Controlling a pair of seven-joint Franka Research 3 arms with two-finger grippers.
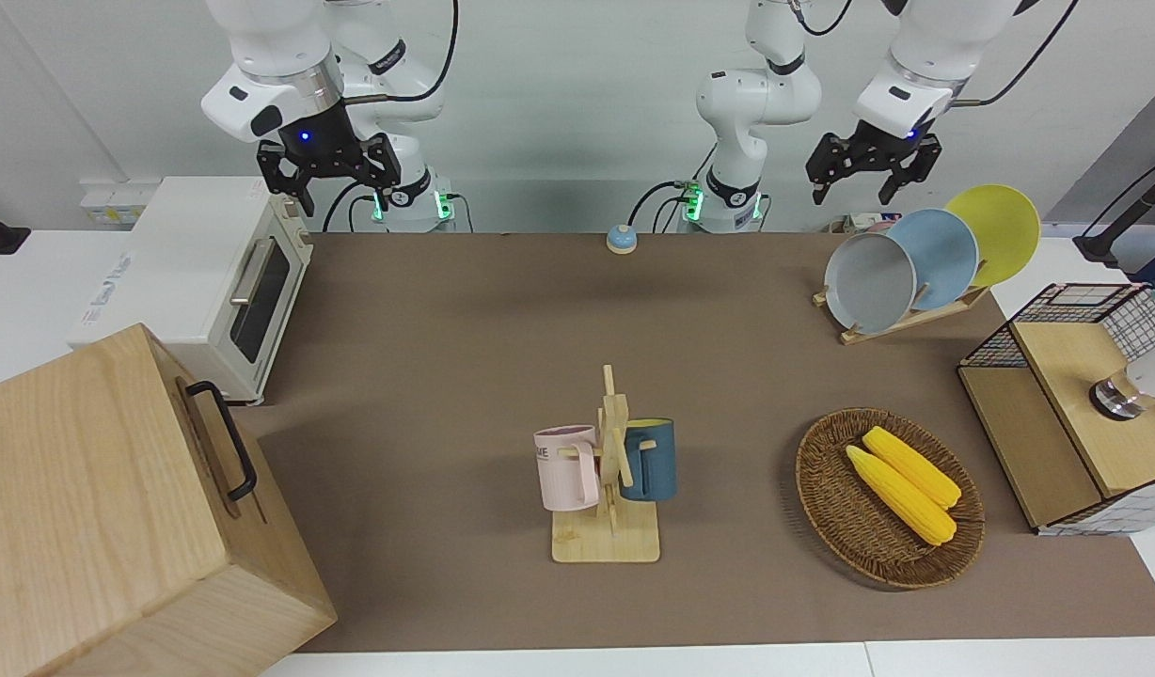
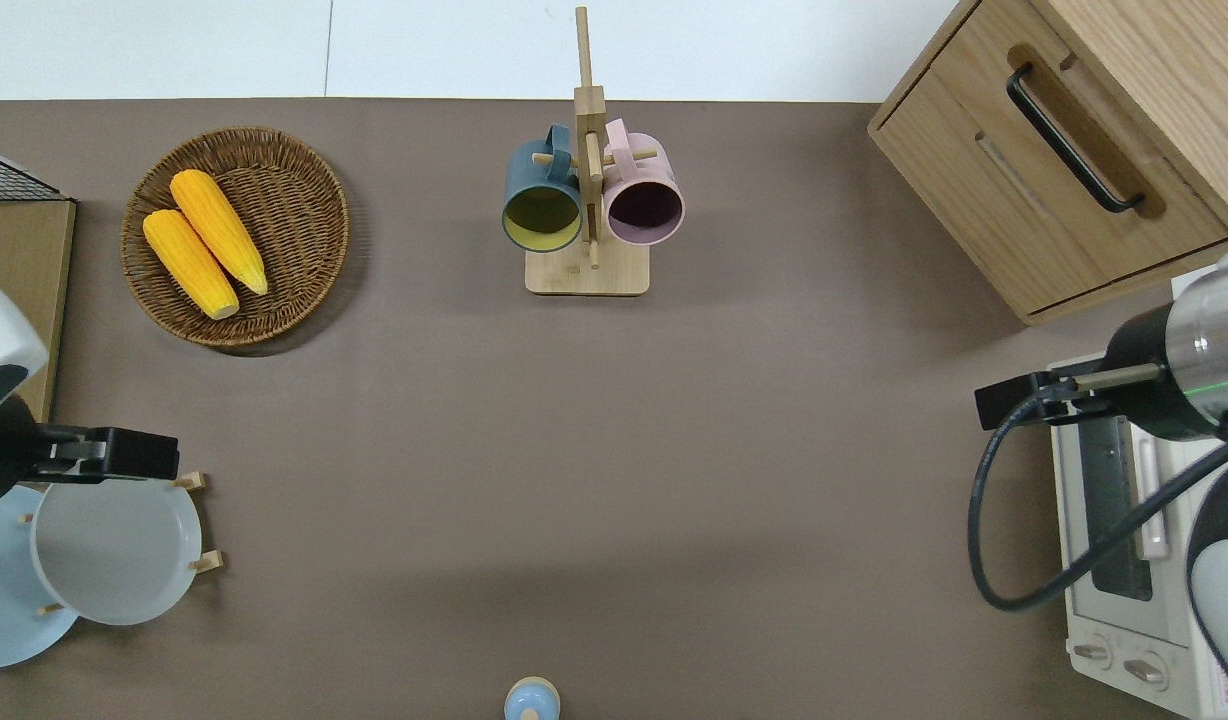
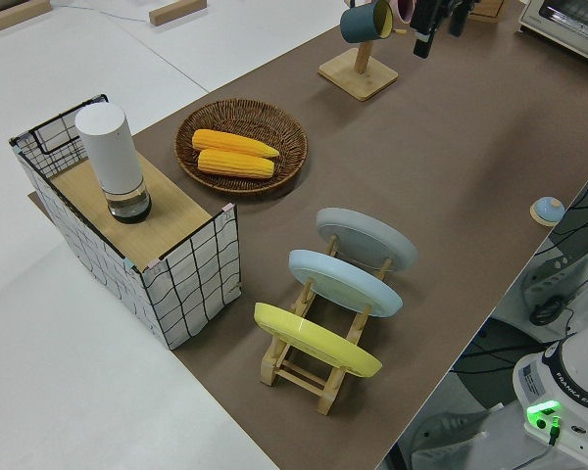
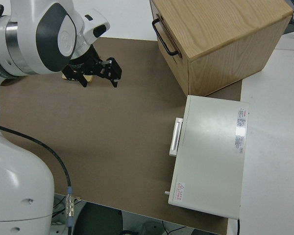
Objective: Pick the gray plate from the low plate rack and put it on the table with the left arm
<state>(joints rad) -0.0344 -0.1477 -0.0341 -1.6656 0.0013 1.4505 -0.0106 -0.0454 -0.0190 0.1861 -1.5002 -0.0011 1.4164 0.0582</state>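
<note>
The gray plate leans in the slot of the low plate rack that lies farthest from the robots, at the left arm's end of the brown table. My left gripper hangs open in the air over the plate's upper rim, holding nothing and apart from the plate. The right gripper is parked and open.
A light blue plate and a yellow plate fill the rack's other slots. A wire-sided box stands beside the rack. A basket with corn, a mug tree, a bell, a toaster oven and a wooden cabinet are also here.
</note>
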